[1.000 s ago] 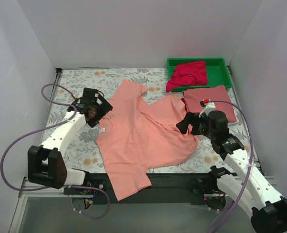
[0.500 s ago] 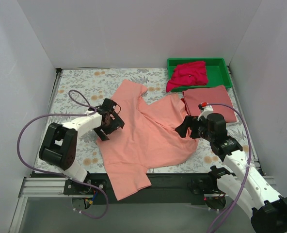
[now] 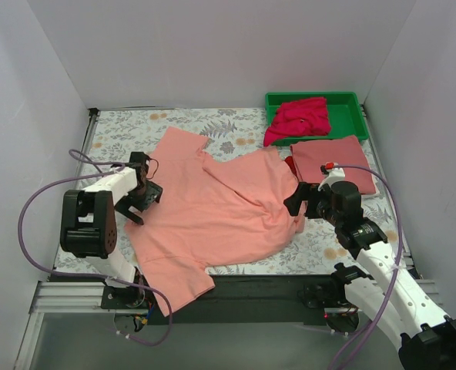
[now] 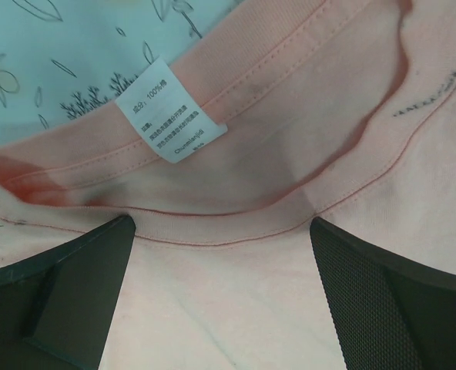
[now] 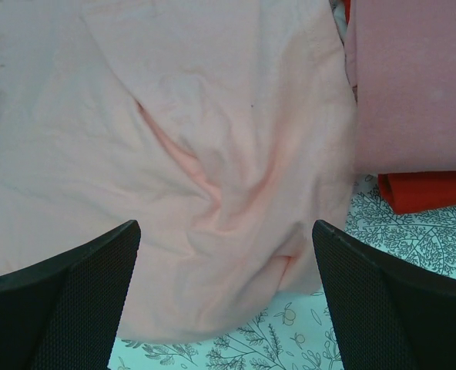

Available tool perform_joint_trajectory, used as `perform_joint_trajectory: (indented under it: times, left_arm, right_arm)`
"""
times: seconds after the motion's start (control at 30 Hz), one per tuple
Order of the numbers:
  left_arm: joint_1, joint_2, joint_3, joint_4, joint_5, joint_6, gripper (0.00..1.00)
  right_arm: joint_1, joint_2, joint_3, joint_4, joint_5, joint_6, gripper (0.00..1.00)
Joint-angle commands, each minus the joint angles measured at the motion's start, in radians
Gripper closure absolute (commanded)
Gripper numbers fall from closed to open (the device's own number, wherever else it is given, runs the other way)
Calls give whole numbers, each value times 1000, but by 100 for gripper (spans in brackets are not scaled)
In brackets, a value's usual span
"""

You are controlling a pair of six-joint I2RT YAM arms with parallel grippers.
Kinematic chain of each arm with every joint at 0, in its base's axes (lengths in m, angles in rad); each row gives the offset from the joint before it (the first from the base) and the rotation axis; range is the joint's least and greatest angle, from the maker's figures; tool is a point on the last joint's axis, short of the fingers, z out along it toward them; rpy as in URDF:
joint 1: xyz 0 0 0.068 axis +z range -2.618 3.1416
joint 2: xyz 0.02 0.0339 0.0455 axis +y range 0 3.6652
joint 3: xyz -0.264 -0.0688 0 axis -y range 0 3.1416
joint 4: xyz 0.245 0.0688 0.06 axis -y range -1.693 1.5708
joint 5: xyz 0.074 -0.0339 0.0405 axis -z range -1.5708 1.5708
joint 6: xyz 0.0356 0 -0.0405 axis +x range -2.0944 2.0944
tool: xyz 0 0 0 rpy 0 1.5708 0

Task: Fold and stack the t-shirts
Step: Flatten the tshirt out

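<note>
A light salmon-pink t-shirt [image 3: 212,208] lies spread and wrinkled across the middle of the table, one sleeve hanging over the front edge. My left gripper [image 3: 141,199] is open over its collar at the left. In the left wrist view the collar and white label [image 4: 170,116] lie just ahead of that gripper [image 4: 220,225], with cloth between the fingers. My right gripper [image 3: 296,199] is open over the shirt's right edge [image 5: 212,177]. A folded dusty rose shirt [image 3: 334,158] lies at the right on a red one [image 5: 428,191]. A magenta shirt [image 3: 297,118] lies bunched in the tray.
The green plastic tray [image 3: 345,116] stands at the back right corner. The floral tablecloth [image 3: 120,131] shows bare at the back left. White walls close in three sides. A purple cable [image 3: 39,204] loops beside the left arm.
My left gripper has moved left and the salmon-pink shirt has slid left with it, its hem drawing away from the dusty rose shirt. The right arm has barely moved.
</note>
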Motion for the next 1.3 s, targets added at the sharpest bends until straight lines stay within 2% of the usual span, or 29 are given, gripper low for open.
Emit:
perform_joint_trajectory:
  times: [0.0, 0.07, 0.23, 0.37, 0.47, 0.53, 0.67, 0.8, 0.93, 1.07, 1.27]
  left_arm:
    - [72, 52, -22, -52, -136, -19, 2]
    - [144, 36, -25, -65, -133, -31, 2]
    - [221, -9, -14, -64, -113, -19, 2]
    - [226, -15, 38, -62, -62, 19, 2]
    - [224, -41, 72, -53, -27, 44, 2]
    - [223, -70, 113, -52, -8, 62, 2]
    - [213, -77, 174, -15, 65, 125, 2]
    - [164, 3, 228, -9, 81, 163, 2]
    - [134, 101, 251, -1, 93, 180, 2]
    - [131, 184, 280, 7, 91, 185, 2]
    - [128, 334, 369, -4, 99, 216, 2]
  right_arm:
    - [3, 4, 5, 11, 21, -23, 2]
    - [2, 17, 8, 10, 8, -29, 2]
    - [2, 69, 37, 11, -79, -60, 2]
    - [15, 131, 66, 62, -160, -81, 2]
    - [84, 217, 130, 109, -141, -110, 2]
    - [155, 331, 208, 103, -66, -143, 2]
    - [175, 601, 388, 111, 1, -147, 2]
    - [175, 839, 625, 109, 33, -169, 2]
    - [175, 1019, 782, 103, 10, -173, 2]
    - [172, 1184, 902, 51, 33, -180, 2]
    - [134, 1332, 992, 17, 7, -138, 2]
